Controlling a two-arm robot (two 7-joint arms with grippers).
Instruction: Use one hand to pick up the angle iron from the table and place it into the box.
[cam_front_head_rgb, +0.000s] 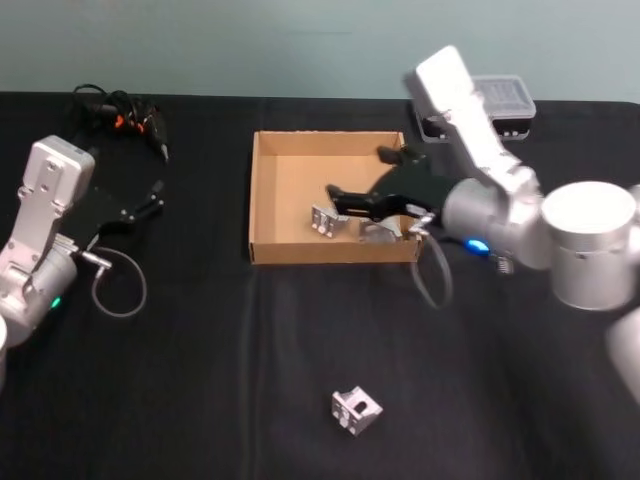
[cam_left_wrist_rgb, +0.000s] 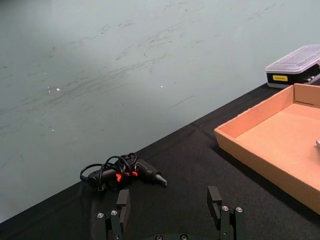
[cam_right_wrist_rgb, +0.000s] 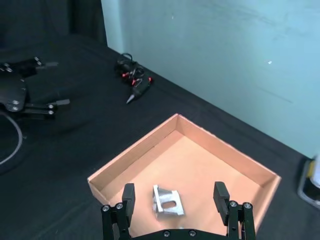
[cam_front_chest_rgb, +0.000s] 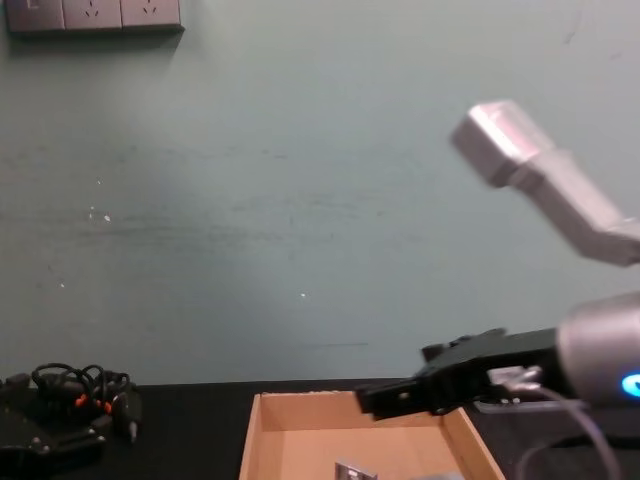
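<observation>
Fingers (cam_right_wrist_rgb: 128, 199) of the right gripper (cam_right_wrist_rgb: 174, 189) stood spread wide and empty over the box (cam_right_wrist_rgb: 134, 148), just above one angle iron (cam_right_wrist_rgb: 166, 203) that lay loose on the cardboard floor, one of two items visible inside. Risk, as judged: a sideways pull-out at this low height could clip the near wall or nudge the piece, dragging the light box. A second angle iron (cam_front_head_rgb: 355, 411) lay on the table (cam_front_head_rgb: 200, 380) well in front of the box; left gripper (cam_left_wrist_rgb: 169, 194), fingers likewise spread, sat parked at the table's left.
</observation>
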